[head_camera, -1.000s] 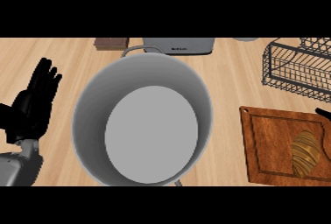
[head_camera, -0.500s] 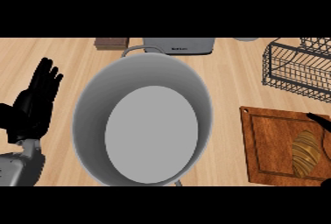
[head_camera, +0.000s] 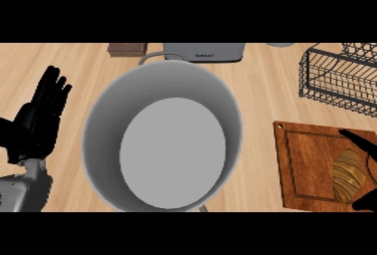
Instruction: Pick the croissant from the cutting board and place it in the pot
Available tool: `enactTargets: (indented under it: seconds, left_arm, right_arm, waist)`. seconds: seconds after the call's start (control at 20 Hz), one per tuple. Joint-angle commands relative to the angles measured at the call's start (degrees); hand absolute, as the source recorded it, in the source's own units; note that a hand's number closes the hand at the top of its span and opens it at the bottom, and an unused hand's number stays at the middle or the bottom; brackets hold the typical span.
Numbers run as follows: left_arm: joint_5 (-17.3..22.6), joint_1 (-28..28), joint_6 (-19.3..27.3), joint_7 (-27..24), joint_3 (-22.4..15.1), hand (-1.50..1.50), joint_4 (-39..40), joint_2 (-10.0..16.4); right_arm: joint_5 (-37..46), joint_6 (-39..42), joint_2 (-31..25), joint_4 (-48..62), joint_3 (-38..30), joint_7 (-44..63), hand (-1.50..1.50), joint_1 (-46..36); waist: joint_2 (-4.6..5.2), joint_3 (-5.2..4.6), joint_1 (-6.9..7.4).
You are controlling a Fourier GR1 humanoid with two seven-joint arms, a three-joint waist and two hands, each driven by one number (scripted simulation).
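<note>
Head view gives you the golden-brown croissant [head_camera: 347, 174] lying on the brown wooden cutting board [head_camera: 309, 169], at its right side near the picture's right edge. Two black parts of the right hand [head_camera: 362, 142] show there, one just above the croissant and one just below, so the pastry lies between them; you cannot tell how far that hand is open or whether it touches. To the board's left stands the large grey round pot [head_camera: 163, 144]. Your left hand [head_camera: 37, 122] rests open at the left edge, fingers up, holding nothing.
</note>
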Motion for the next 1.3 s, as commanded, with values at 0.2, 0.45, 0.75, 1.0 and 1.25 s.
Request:
enactTargets:
  seconds: [0.2,0.45,0.75,1.0,1.25]
  left_arm:
    - [-0.39,2.58,-3.63,-1.40,1.53,0.00,0.21,-1.06]
    - [-3.04,0.54,-1.86,-2.20,1.73,0.00,1.87,-3.24]
    - [-2.92,-1.35,-2.32,-1.04,3.90,0.00,3.28,-2.54]
    - [-2.95,-2.12,-4.18,-0.55,0.55,0.00,1.89,-3.24]
    - [-2.75,-3.11,-4.48,-0.18,-0.25,0.00,2.01,-3.83]
  right_arm:
    - [5.42,-1.93,-0.98,7.28,0.73,-8.46,1.50,-3.86]
    - [10.70,-9.23,3.10,9.96,3.49,-13.50,1.50,-1.75]
    - [13.06,-7.54,11.40,-2.97,9.46,-5.19,1.50,0.87]
    - [18.72,-6.44,25.57,-4.40,23.48,0.97,1.50,-6.39]
    - [23.01,-8.50,34.23,-6.69,33.59,12.63,1.50,-7.81]
  waist:
    - [-0.01,0.00,0.18]
    - [0.01,0.00,0.00]
    - [-0.27,-0.15,-1.05]
    - [-0.14,-0.66,5.37]
    - [-0.60,-0.43,5.74]
